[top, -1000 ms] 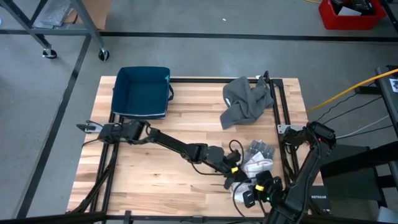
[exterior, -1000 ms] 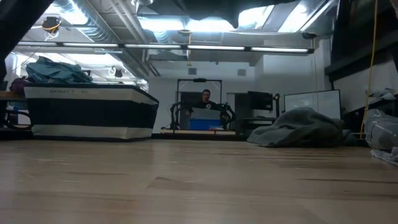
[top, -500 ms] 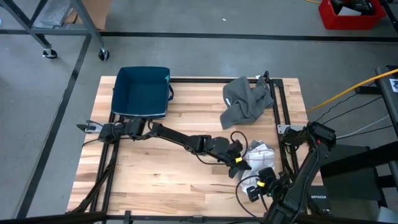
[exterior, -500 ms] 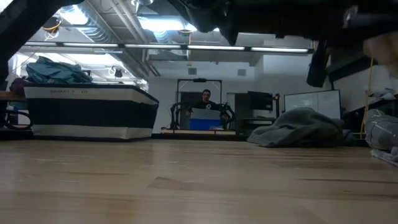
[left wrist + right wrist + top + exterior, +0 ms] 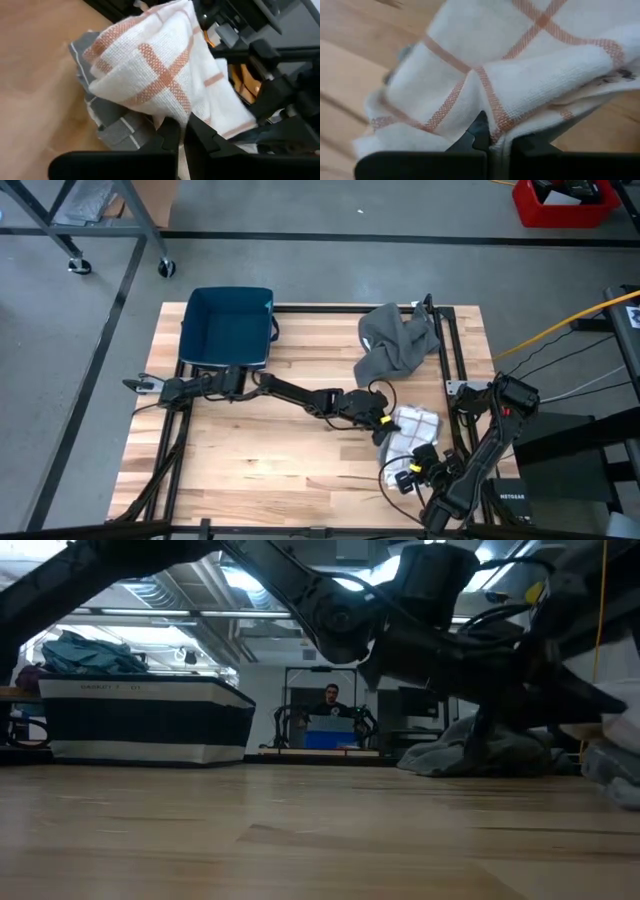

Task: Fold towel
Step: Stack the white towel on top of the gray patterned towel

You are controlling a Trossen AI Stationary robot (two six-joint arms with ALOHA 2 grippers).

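Note:
A white towel with orange stripes sits bunched near the table's right side, partly over a grey striped cloth. My left gripper reaches across from the table's left and is shut on the towel's left side. My right gripper stands at the towel's near side, pointing steeply down, also shut on it. In the low view both arms hang dark over the table's right part. My left gripper pinches a folded edge of the white towel between its two fingers, coming nearly level from the table's left. The towel bulges up and away from the fingers, slack, with its underside over the grey cloth. My right gripper pinches the towel's near edge between its two fingers, slanting down from the near side. Several layers bunch at the fingertips, and the cloth spreads slack beyond them.
A crumpled grey cloth lies at the far right corner. A blue bin stands at the far left. Black frame rails run along the table's edges. Bare wood lies at the centre and near left. A person sits far behind.
My left gripper has gone toward the table's far edge and down, staying shut on the white towel. My right gripper has sunk and shifted slightly toward the far edge, also staying shut. The towel has moved with them, and both arms have dropped into the low view.

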